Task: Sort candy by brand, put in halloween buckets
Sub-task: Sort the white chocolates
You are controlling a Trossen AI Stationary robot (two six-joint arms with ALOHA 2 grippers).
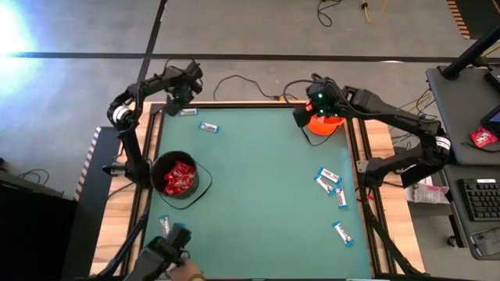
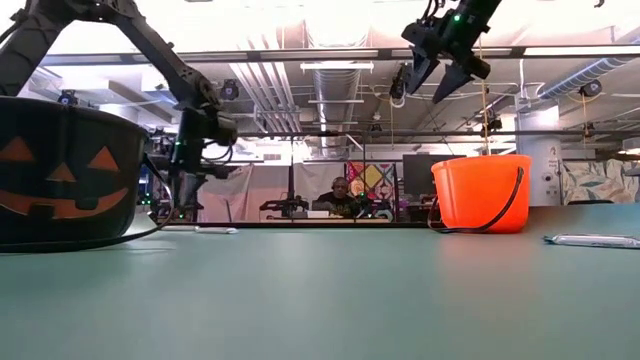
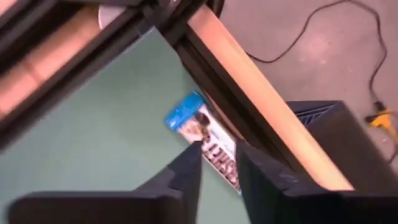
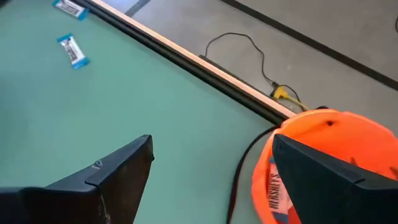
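Note:
My left gripper (image 1: pixel 182 95) (image 3: pixel 221 167) is at the table's far left corner, pointing down with a narrow gap. A white-and-blue bar (image 3: pixel 202 134) (image 1: pixel 187 112) lies flat by the far edge, and one end of it runs between the fingers. My right gripper (image 1: pixel 320 109) (image 4: pixel 217 174) hangs wide open above the orange bucket (image 1: pixel 324 123) (image 2: pixel 482 192). A white-and-blue bar (image 4: pixel 273 193) lies inside that bucket. The black bucket (image 1: pixel 178 178) (image 2: pixel 60 170) stands at the left and holds red packets (image 1: pixel 179 177). My left gripper has a finger (image 3: pixel 186 171) on each side of the bar's end (image 3: pixel 225 169), coming from above. The bar lies on the table. I cannot tell whether the fingers touch it.
More white-and-blue bars lie on the green table: one near the far left (image 1: pixel 208 126), several at the right (image 1: pixel 328 181) (image 1: pixel 342 232), one at the near left (image 1: pixel 165 225). A person's hand (image 1: pixel 187 273) with a dark device is at the near edge. A raised rail (image 4: pixel 186 59) borders the table.

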